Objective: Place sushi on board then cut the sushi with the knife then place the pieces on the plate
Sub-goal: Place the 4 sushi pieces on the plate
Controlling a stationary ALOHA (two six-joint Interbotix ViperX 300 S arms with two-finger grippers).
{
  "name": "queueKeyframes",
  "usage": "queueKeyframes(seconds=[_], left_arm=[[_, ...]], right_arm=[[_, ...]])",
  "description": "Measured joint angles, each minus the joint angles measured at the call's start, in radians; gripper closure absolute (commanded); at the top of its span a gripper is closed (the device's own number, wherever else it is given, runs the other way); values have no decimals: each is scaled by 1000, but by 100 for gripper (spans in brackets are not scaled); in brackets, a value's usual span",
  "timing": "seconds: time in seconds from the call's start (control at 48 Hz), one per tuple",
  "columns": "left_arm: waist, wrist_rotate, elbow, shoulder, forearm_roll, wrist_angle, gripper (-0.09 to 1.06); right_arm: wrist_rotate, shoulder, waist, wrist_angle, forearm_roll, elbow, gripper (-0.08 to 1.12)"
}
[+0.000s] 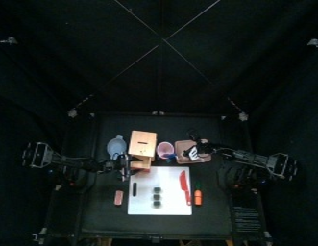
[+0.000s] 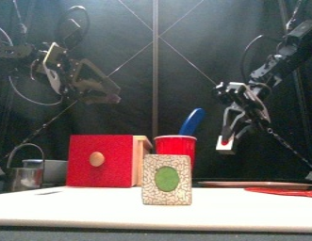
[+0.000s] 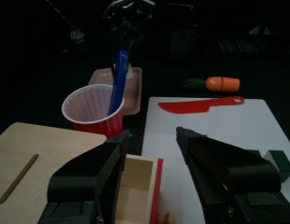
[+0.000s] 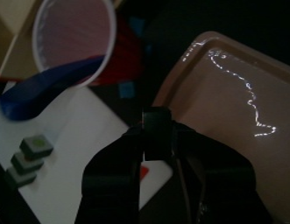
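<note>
The toy sushi roll of dark green blocks [image 1: 159,197] lies on the white cutting board [image 1: 174,209], nearer the front edge than either pair of fingers and well apart from both. From the front its end face [image 2: 167,180] shows speckled white with a green centre.

It looks light and rigid, likely smooth plastic, and as its blocks already stand apart only the one pulled will probably move. The safer hold is across its long flanks, on any single block.

The flat red toy knife [image 1: 185,181] lies on the board between the roll and the right fingers. It is thin and flush with the surface (awkward to get under), so its handle is the place to pinch.

The left gripper [image 3: 150,136] has its fingers spread wide and empty over the pale wooden box with a red drawer front [image 2: 102,160]. The right gripper [image 4: 158,122] has its fingers partly closed, apparently on something, above the flat pink tray [image 4: 241,96].

The three blocks and the gaps between them can be made out from above. The front view shows the knife only edge-on. The end of it toward the front edge of the board is the handle.
</note>
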Motion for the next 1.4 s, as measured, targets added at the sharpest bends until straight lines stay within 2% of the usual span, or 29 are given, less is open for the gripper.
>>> queueKeyframes(seconds=[0.188, 0.438, 0.771, 0.917, 1.083, 1.208, 1.396], left_arm=[[0, 2, 3, 0, 0, 0, 13], [0, 2, 18, 2, 2, 0, 13], [-2, -3, 34, 0, 2, 0, 13], [-2, -2, 32, 0, 0, 0, 13], [-2, -3, 34, 0, 0, 0, 13], [-2, -3, 31, 0, 0, 0, 13], [-2, -3, 23, 2, 2, 3, 13]], right_arm=[[166, 103, -2, -5, -133, -40, 50], [387, 130, 23, -3, -328, -66, 22], [437, 100, 109, 29, -356, -81, 22], [426, -3, 282, 75, -371, -81, 21], [426, -64, 581, 72, -431, -87, 21], [423, 21, 718, 37, -479, -150, 21], [423, 230, 726, 58, -632, -344, 21]])
